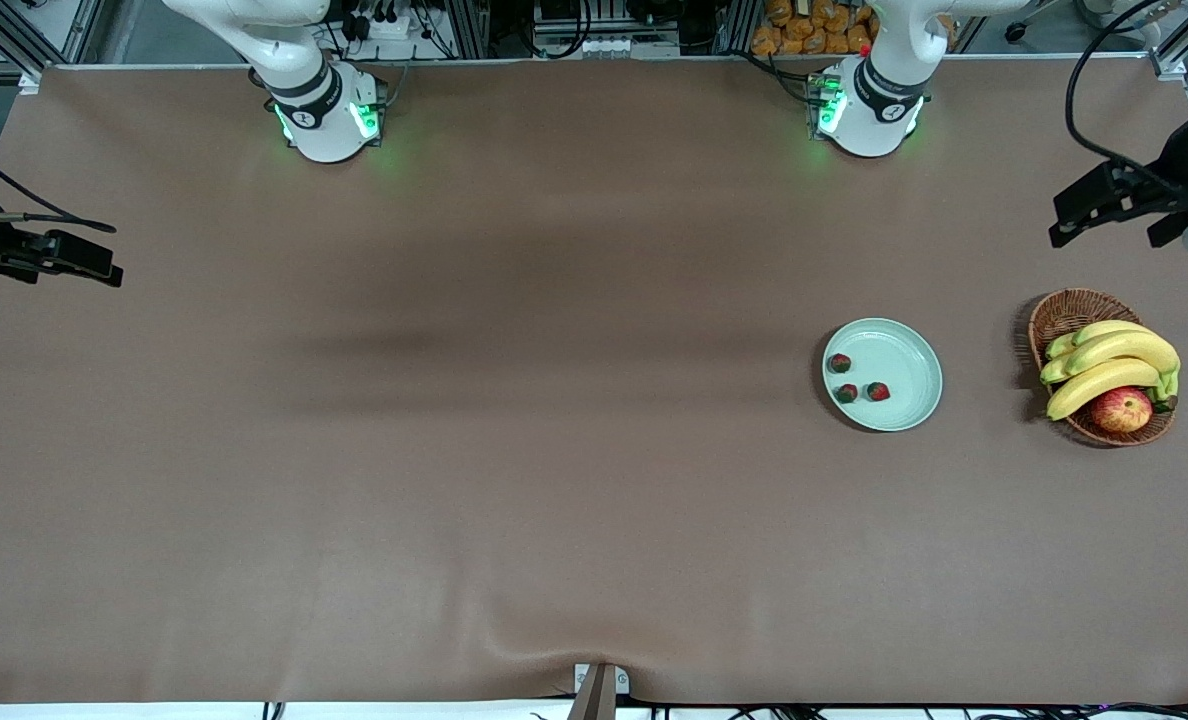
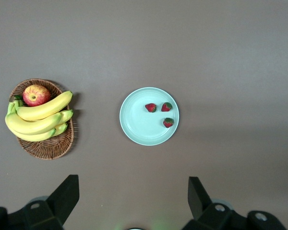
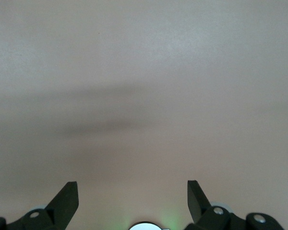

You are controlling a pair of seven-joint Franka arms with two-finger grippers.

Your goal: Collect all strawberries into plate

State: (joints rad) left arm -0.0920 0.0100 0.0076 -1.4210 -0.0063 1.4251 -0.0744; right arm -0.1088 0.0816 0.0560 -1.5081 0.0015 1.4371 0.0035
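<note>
Three strawberries (image 1: pixel 839 363) (image 1: pixel 846 393) (image 1: pixel 879 391) lie in the pale mint-green plate (image 1: pixel 909 375), toward its side nearer the right arm's end. In the left wrist view the plate (image 2: pixel 134 129) and the berries (image 2: pixel 150 108) (image 2: pixel 167 107) (image 2: pixel 168 122) show from high above. My left gripper (image 1: pixel 1114 215) (image 2: pixel 133 184) is open and empty, held high over the table's left-arm end. My right gripper (image 1: pixel 84 262) (image 3: pixel 133 189) is open and empty, held high over bare table at the right arm's end.
A brown wicker basket (image 1: pixel 1064 312) (image 2: pixel 53 143) with bananas (image 1: pixel 1114 360) and a red-yellow apple (image 1: pixel 1121 409) stands beside the plate, toward the left arm's end. The brown table cloth (image 1: pixel 514 450) has a wrinkle at its edge nearest the front camera.
</note>
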